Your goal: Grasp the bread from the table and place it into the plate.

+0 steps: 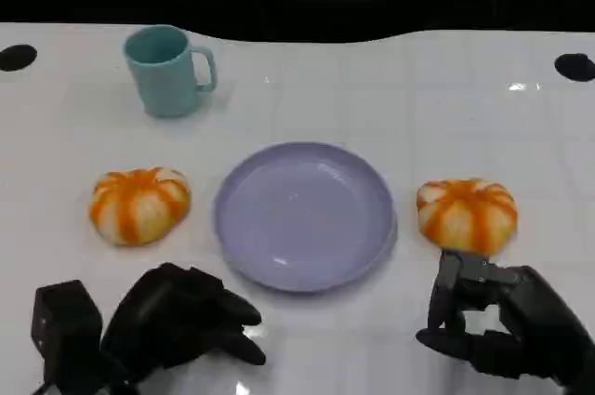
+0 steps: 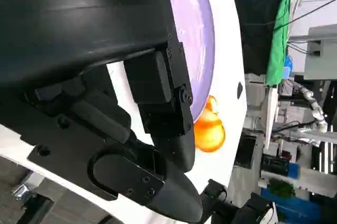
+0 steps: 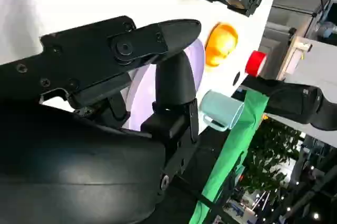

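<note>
right hand (image 1: 502, 321) hides the near edge of right bread (image 1: 467, 214).

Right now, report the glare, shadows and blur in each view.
Head view: sharp; small bright glints on the glossy white table, soft shadows under the plate and both bread pieces. Left wrist view: the left hand looms dark up close, and the table edge is blown out white. Right wrist view: the right hand is dark, with the table overexposed beside it.
</note>
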{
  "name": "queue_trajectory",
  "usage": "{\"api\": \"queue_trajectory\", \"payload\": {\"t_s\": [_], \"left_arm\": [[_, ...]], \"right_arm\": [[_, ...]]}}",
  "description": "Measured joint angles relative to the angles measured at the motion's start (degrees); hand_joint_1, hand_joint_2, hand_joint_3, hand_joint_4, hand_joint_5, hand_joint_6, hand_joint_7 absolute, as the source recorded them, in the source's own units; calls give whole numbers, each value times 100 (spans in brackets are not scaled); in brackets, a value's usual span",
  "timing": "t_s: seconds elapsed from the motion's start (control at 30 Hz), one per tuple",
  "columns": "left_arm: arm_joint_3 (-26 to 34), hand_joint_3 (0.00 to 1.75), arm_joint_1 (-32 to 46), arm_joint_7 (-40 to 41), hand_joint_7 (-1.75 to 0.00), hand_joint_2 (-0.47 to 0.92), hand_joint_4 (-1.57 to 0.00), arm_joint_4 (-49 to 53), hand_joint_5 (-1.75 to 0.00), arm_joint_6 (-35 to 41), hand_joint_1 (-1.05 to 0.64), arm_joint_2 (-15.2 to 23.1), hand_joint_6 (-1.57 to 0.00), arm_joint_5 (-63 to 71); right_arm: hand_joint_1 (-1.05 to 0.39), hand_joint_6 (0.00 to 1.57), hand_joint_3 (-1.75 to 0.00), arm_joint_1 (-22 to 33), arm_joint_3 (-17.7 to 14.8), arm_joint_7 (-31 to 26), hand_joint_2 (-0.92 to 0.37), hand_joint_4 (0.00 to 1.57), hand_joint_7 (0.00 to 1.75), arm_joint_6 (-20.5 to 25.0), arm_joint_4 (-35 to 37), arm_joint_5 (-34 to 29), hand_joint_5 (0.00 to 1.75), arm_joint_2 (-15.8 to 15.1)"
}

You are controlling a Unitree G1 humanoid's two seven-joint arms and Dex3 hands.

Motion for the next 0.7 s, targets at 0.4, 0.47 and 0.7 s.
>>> {"api": "queue_trajectory", "payload": {"t_s": [0.4,0.47,0.7], "left_arm": [[1,0,0,-2,-1,80,-157,-3,-21,0,-105,13,-155,-6],[0,0,0,-2,0,80,-157,-3,-21,-2,-105,13,-155,-5],[-4,0,0,-2,0,79,-157,-2,-21,-3,-105,13,-155,-1]], "right_arm": [[-36,65,-9,-15,0,4,-92,82,175,-12,19,-24,175,0],[-35,65,-9,-15,0,1,-92,82,175,-12,19,-32,175,0],[-35,65,-8,-15,0,2,-92,82,175,-12,16,-31,175,0]]}}
